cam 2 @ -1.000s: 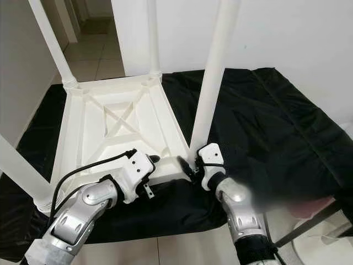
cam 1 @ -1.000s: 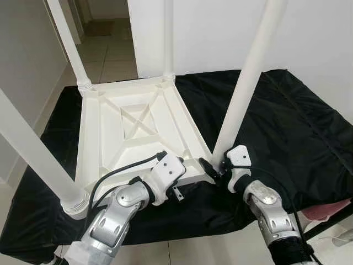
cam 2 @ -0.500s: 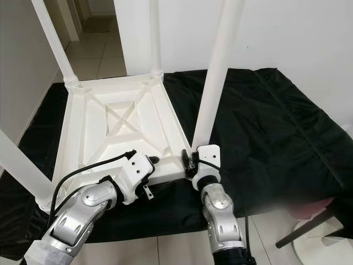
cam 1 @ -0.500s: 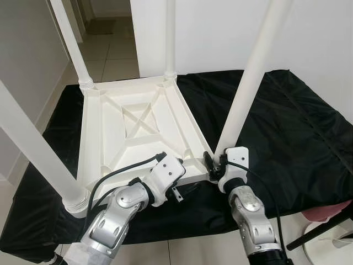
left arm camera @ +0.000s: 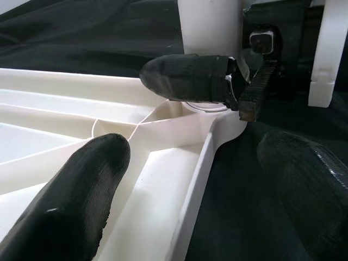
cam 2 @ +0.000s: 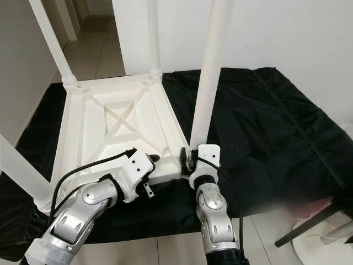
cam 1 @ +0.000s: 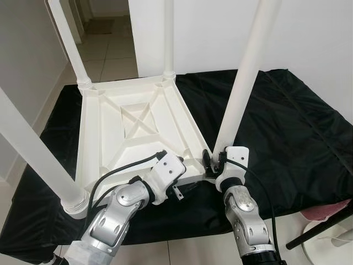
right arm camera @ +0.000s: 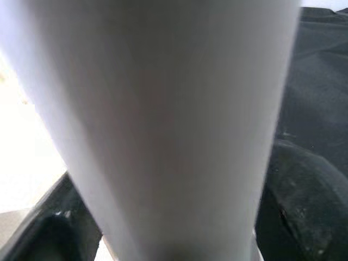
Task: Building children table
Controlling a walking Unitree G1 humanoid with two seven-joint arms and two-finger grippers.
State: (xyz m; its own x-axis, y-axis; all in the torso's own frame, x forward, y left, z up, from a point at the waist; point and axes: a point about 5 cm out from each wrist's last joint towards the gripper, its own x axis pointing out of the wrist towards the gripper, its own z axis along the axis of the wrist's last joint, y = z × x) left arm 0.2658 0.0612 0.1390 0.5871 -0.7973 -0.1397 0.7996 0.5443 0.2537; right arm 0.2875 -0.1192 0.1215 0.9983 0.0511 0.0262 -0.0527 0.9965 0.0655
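A white plastic children's table (cam 1: 132,127) lies upside down on a black-covered surface, its legs pointing up. My right gripper (cam 1: 216,160) is shut on the base of the near right leg (cam 1: 245,72), where it meets the table's corner socket. In the right wrist view that leg (right arm camera: 163,109) stands between the black fingers (right arm camera: 304,201). My left gripper (cam 1: 187,168) is at the table's near edge, just left of that corner. It is open, with one finger (left arm camera: 81,206) inside the frame and the other outside the rim (left arm camera: 190,179).
Three more legs stand upright: near left (cam 1: 33,149), far left (cam 1: 69,41) and far middle (cam 1: 168,36). The black cloth (cam 1: 287,121) spreads to the right. A white wall rises behind, a tiled hallway (cam 1: 110,49) opens at the back left, and a pink object (cam 1: 331,210) sits low right.
My right forearm has swung left to stand straight below the corner. The near right leg now stands more upright. The left gripper has stayed in place.
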